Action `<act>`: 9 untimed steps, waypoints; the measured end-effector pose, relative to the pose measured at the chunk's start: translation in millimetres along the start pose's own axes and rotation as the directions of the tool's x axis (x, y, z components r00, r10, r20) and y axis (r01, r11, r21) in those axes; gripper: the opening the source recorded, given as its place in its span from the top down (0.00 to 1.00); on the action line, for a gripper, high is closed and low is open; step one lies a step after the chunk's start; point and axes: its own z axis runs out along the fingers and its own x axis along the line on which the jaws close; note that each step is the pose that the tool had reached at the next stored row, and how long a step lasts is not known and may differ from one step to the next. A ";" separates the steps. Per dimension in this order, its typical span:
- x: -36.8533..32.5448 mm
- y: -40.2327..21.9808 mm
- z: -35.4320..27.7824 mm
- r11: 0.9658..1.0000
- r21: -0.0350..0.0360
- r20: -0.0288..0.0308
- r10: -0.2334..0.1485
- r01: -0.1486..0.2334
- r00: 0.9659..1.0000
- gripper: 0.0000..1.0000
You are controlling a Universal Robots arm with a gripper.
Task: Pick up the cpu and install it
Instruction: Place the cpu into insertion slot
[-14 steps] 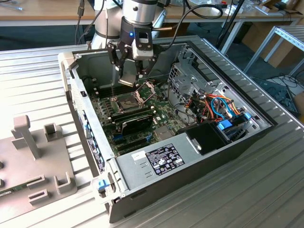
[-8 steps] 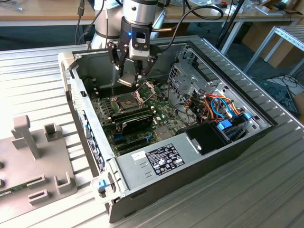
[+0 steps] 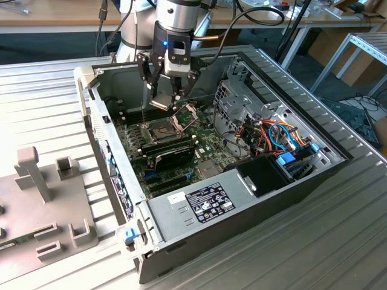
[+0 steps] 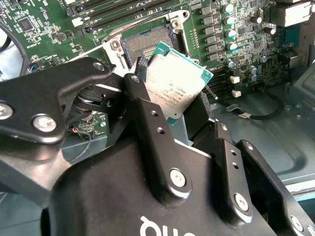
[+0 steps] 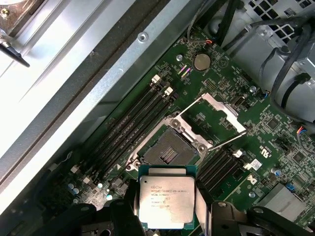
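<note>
My gripper point(image 3: 164, 96) hangs inside the open computer case, shut on the cpu point(image 5: 165, 196), a small square chip with a dull silver top and a green rim. Black fingers point(image 4: 142, 101) press on two opposite edges of the cpu point(image 4: 177, 86), which is tilted in the second wrist view. It hovers just above the green motherboard point(image 3: 181, 158), close beside the bare socket point(image 5: 167, 151). The hinged metal socket frame point(image 5: 211, 115) stands swung open. In the exterior view the cpu point(image 3: 158, 102) is slightly above and behind the socket point(image 3: 158, 128).
Empty memory slots point(image 5: 130, 125) run beside the socket. A long black module point(image 3: 172, 154) lies in front of it. A grey power supply point(image 3: 199, 202), a metal drive cage point(image 3: 242, 96) and coloured cables point(image 3: 278, 136) crowd the case. A grey fixture point(image 3: 42, 199) sits at the exterior view's left.
</note>
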 end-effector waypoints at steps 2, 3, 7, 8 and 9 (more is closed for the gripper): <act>0.0 0.0 0.0 1.000 0.000 0.000 0.001 -0.001 1.000 0.45; 0.0 0.0 0.0 1.000 0.000 0.000 0.003 -0.003 1.000 0.45; 0.0 0.0 0.1 1.000 0.000 -0.002 0.030 -0.030 1.000 0.45; 0.0 0.0 0.1 0.999 0.001 -0.003 0.045 -0.045 0.999 0.45; 0.0 0.0 0.2 0.998 0.001 -0.005 0.062 -0.062 0.998 0.45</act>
